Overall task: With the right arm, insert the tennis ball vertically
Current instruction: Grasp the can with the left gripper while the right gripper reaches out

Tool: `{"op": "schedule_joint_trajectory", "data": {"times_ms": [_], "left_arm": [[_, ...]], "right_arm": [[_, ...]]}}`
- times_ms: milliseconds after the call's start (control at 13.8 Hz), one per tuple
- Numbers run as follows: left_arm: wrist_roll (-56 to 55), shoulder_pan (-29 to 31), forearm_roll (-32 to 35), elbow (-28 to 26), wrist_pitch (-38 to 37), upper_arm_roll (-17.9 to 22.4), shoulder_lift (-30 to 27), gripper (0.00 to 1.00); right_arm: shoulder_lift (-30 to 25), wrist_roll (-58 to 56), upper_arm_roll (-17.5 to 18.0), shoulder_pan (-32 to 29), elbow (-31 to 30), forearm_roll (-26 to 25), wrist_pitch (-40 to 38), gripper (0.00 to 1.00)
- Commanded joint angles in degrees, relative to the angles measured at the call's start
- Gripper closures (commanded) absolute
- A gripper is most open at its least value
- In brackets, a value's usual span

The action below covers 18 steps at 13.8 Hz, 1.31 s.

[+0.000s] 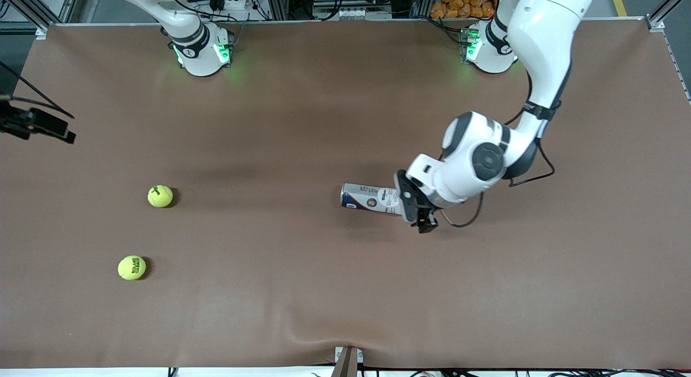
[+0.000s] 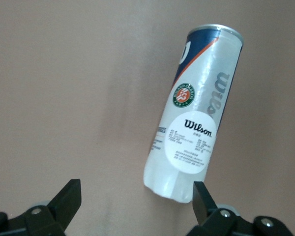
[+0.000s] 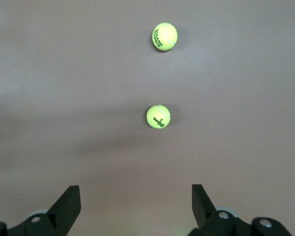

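I see two glossy white jointed arms [image 1: 545, 36] w/ black joint bands, rounded bases lit green. A thin black cable loops along the left arm's wrist. Small black two-finger grippers [image 2: 137, 201] [image 3: 136, 204] have wedge-shaped tips, silver screws at the knuckles, I think.

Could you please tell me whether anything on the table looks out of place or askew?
The tennis ball can lies on its side under the open left gripper, not upright for a vertical insertion. Both tennis balls rest loose toward the right arm's end.
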Motion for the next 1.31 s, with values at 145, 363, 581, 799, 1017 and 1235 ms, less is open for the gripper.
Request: {"op": "schedule_joint_trajectory", "data": {"times_ms": [145, 363, 581, 799, 1017, 1235], "left_arm": [[-3.55, -3.02, 10.07, -0.92, 3.89, 0.16, 2.35, 0.00], [-3.72, -3.80, 14.76, -1.09, 6.10, 0.15, 4.29, 0.00], [-4.16, -5.65, 14.85, -1.18, 9.09, 0.15, 6.13, 0.00], [-4.07, -6.44, 15.64, -2.31, 9.71, 0.24, 6.32, 0.00], [-4.07, -7.76, 15.73, -3.90, 9.71, 0.33, 5.79, 0.00], [-4.16, -7.76, 17.92, -3.99, 10.67, 0.24, 6.14, 0.00]], "right_arm": [[1.53, 0.15, -0.05, 2.09, 0.16, 0.53, 2.67, 0.00], [2.15, 0.15, -0.05, 1.30, 0.07, 0.53, 5.12, 0.00], [4.60, 0.15, -0.14, 1.30, 0.25, -0.17, 5.74, 0.00], [6.36, 0.15, -0.14, 1.38, 0.77, -0.53, 7.15, 0.00], [9.25, 0.67, -0.14, 1.29, 0.69, -0.53, 6.71, 0.00], [11.10, -0.11, -0.23, -0.19, 0.78, -0.18, 7.15, 0.00]]}}
